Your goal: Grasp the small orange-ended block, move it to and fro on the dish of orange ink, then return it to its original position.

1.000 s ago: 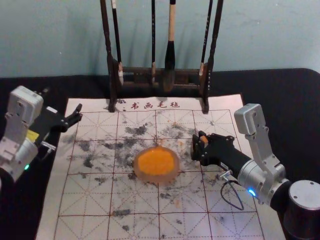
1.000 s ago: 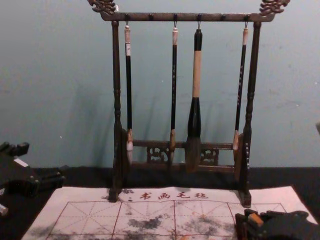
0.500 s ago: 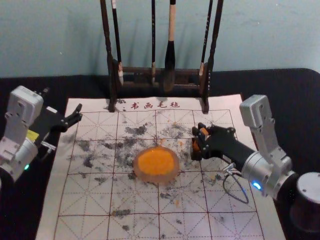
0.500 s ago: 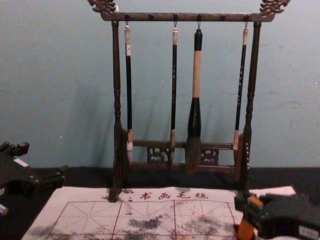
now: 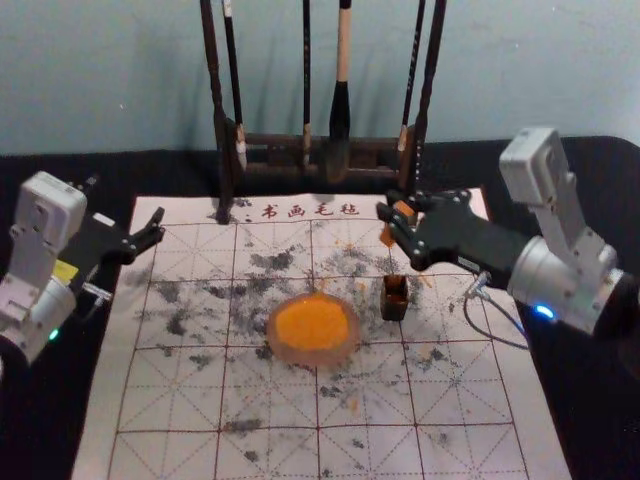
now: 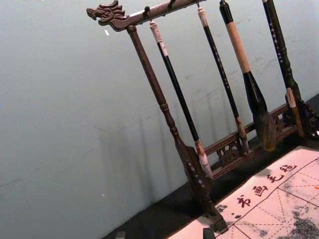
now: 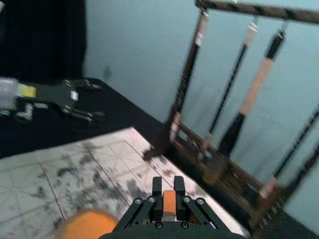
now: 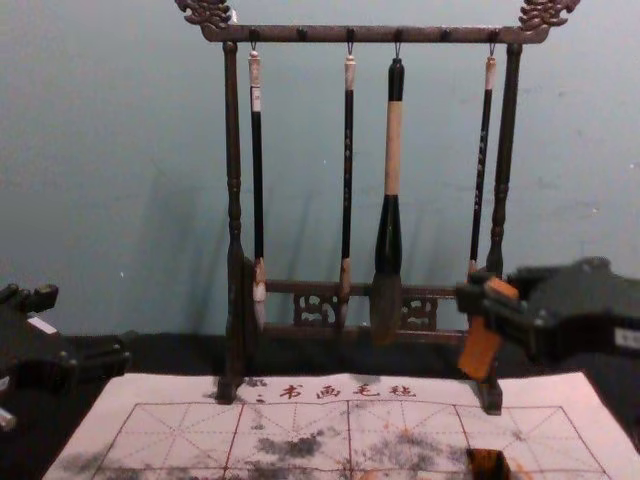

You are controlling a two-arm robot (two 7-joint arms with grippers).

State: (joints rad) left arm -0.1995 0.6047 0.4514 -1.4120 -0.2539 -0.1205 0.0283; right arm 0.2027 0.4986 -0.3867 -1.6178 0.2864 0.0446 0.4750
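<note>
My right gripper (image 5: 399,222) holds the orange-ended block (image 5: 388,236) in the air, above and behind a small dark open-topped holder (image 5: 394,298). In the right wrist view the right gripper (image 7: 169,195) has its fingers closed around the block (image 7: 169,203). The chest view shows the block (image 8: 480,347) tilted, its lower end hanging free over the holder (image 8: 488,463). The dish of orange ink (image 5: 312,328) lies left of the holder on the mat. My left gripper (image 5: 155,229) stays parked at the left, its fingers apart.
A dark wooden rack (image 5: 380,158) with several hanging brushes stands along the back of the mat. The white gridded mat (image 5: 170,400) has grey ink smudges and lies on a black table (image 5: 570,190).
The right gripper has risen and moved back, lifting the block out of the dark holder, which has come into view below it. The left arm has stayed still.
</note>
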